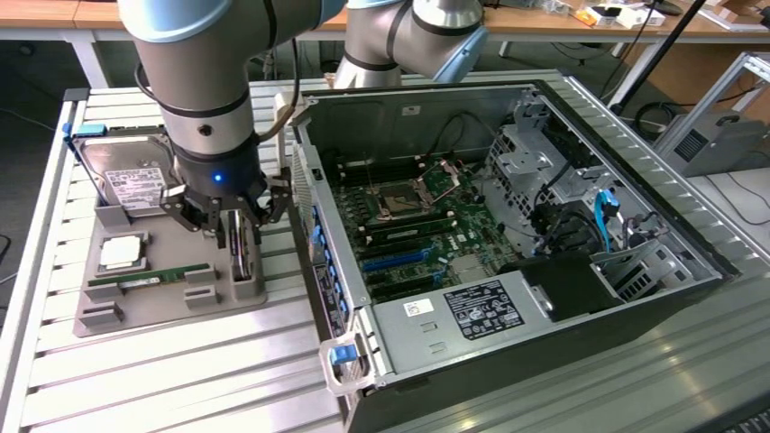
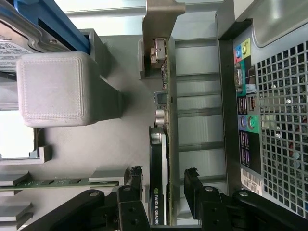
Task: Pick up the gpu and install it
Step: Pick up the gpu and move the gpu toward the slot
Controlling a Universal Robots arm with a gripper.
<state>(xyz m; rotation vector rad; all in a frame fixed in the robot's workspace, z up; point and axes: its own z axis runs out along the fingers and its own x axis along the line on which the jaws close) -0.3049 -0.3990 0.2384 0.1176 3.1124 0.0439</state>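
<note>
1. The gripper (image 1: 234, 230) hangs over the tray (image 1: 169, 311), which lies on the table (image 1: 157, 379) at 9 o'clock from the open case (image 1: 542, 99) in the exterior view.
2. The gpu (image 1: 244, 257) stands on edge in a tray holder, just at 6 o'clock from the gripper in that view. It is on the side of the tray nearest the case.
3. Its long axis runs roughly 12 to 6 in the exterior view, alongside the case's near wall.
4. In the wrist view the gripper (image 2: 162, 174) is released. One finger sits on each flat side of the gpu (image 2: 161, 144), with a gap showing on both sides, so nothing is gripped.
5. The fingers' closing line crosses the card's thin dimension, square to its long axis. They straddle the black cooler end, while the metal bracket end lies farther along, away from the fingers.
6. The card looks centred between the fingers, perhaps slightly nearer one of them; I judge the alignment close.
7. The hard drive (image 1: 132, 176) lies at 10 o'clock from the gripper, and the memory stick (image 1: 151, 278) at 8 o'clock. Both are apart from the fingers.
8. The board (image 1: 409, 216) inside the case shows blue slots (image 1: 398, 262) with no card in them. By this I judge that the pick-up is not yet made and the install is not begun.
</note>
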